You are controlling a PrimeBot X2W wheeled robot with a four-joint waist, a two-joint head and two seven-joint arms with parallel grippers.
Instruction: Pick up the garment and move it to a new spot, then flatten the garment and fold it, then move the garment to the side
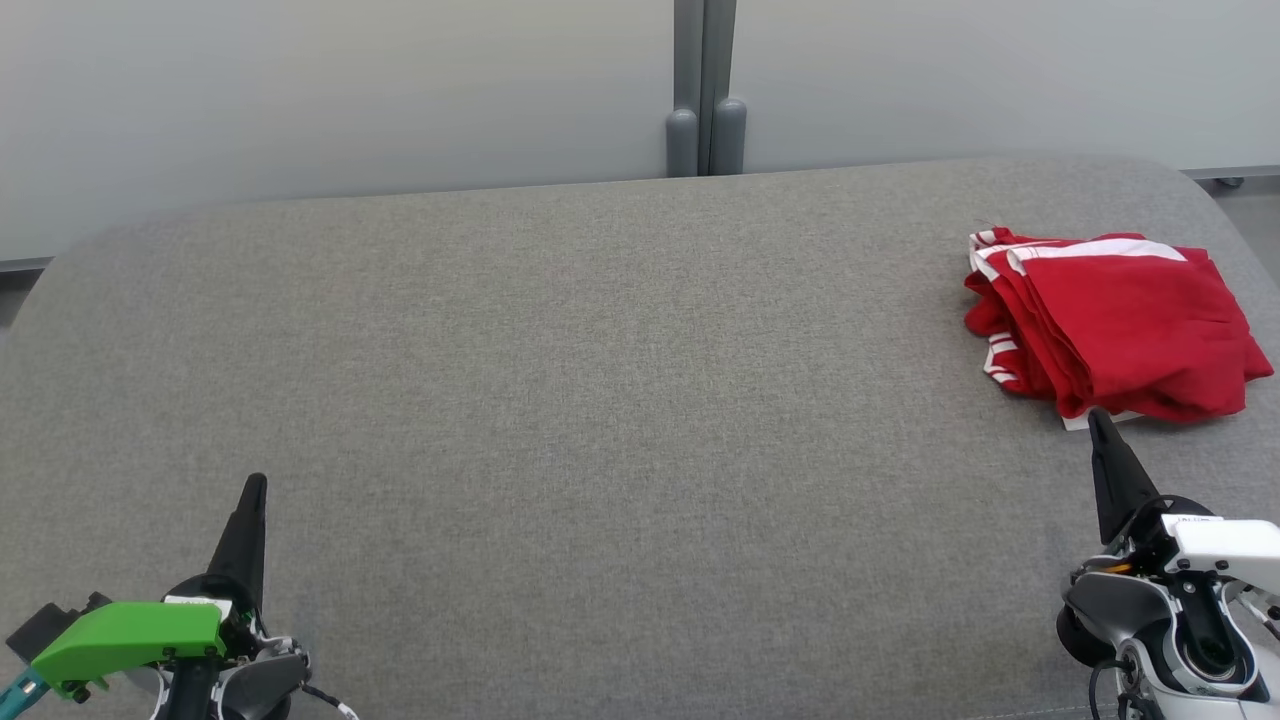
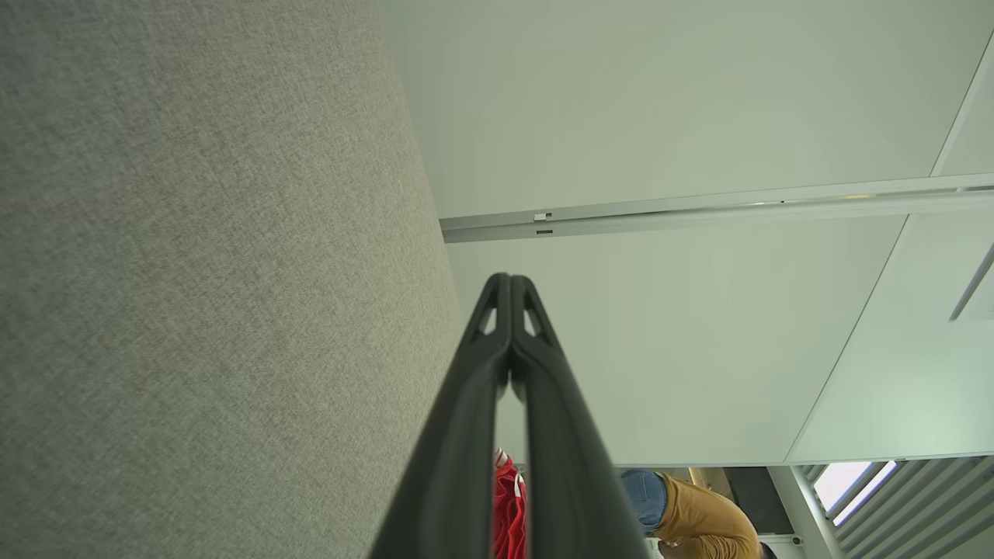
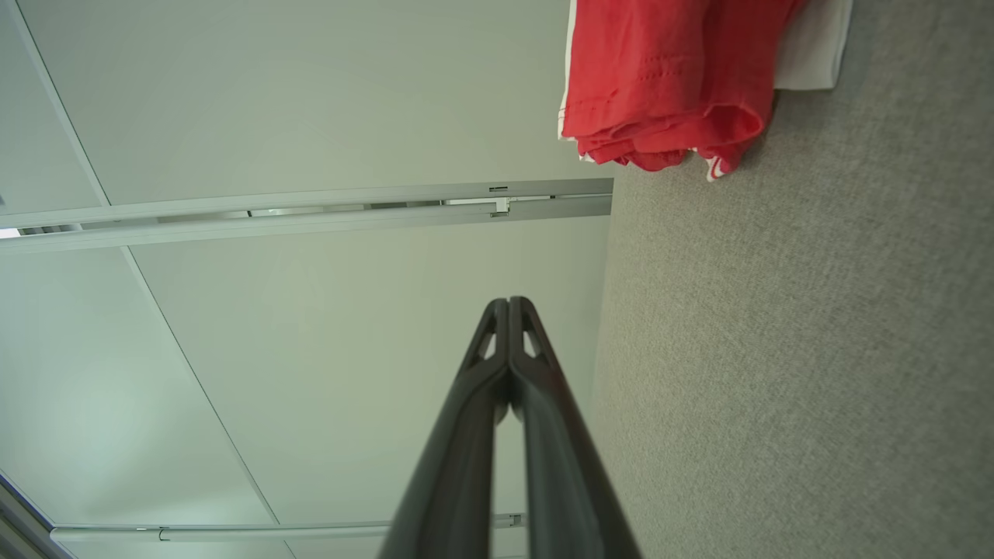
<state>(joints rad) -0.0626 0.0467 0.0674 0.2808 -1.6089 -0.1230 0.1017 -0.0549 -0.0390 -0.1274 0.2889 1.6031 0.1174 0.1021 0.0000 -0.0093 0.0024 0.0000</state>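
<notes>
The garment (image 1: 1115,322) is red with white stripes and lies folded in a stack at the far right of the grey fabric surface (image 1: 600,400). In the right wrist view the garment (image 3: 660,78) sits at the top, and a sliver of the garment (image 2: 509,508) shows red between the fingers in the left wrist view. My right gripper (image 1: 1098,418) is shut and empty, its tip just short of the garment's near edge. My left gripper (image 1: 256,484) is shut and empty at the lower left, far from the garment. Both wrist views show the fingers pressed together: left gripper (image 2: 510,277), right gripper (image 3: 509,300).
A pale wall with a grey vertical post (image 1: 705,90) stands behind the surface. A person (image 2: 699,516) in a mustard top and blue jeans shows at the bottom of the left wrist view. The surface's rounded corners fall away at the far left and far right.
</notes>
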